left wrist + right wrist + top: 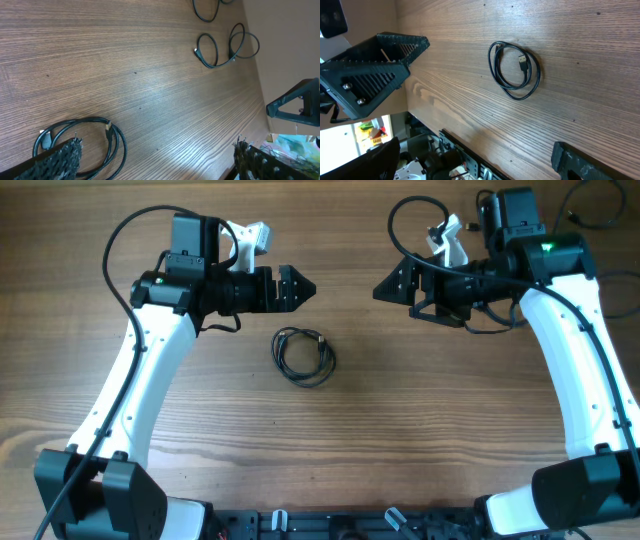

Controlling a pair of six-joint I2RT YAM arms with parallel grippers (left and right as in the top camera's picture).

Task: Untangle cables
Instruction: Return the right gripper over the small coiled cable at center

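A coiled black USB cable lies flat on the wooden table near the middle. My left gripper hovers above the table just up and left of it, open and empty, pointing right. My right gripper hovers up and right of it, open and empty, pointing left. In the left wrist view the coil lies by the left finger, between the wide-apart jaws. In the right wrist view the coil lies well ahead of the spread jaws.
More black cable loops lie near the table's far right edge in the left wrist view, and a dark cable shows at the overhead top right. The table's front edge with a black rail runs along the bottom.
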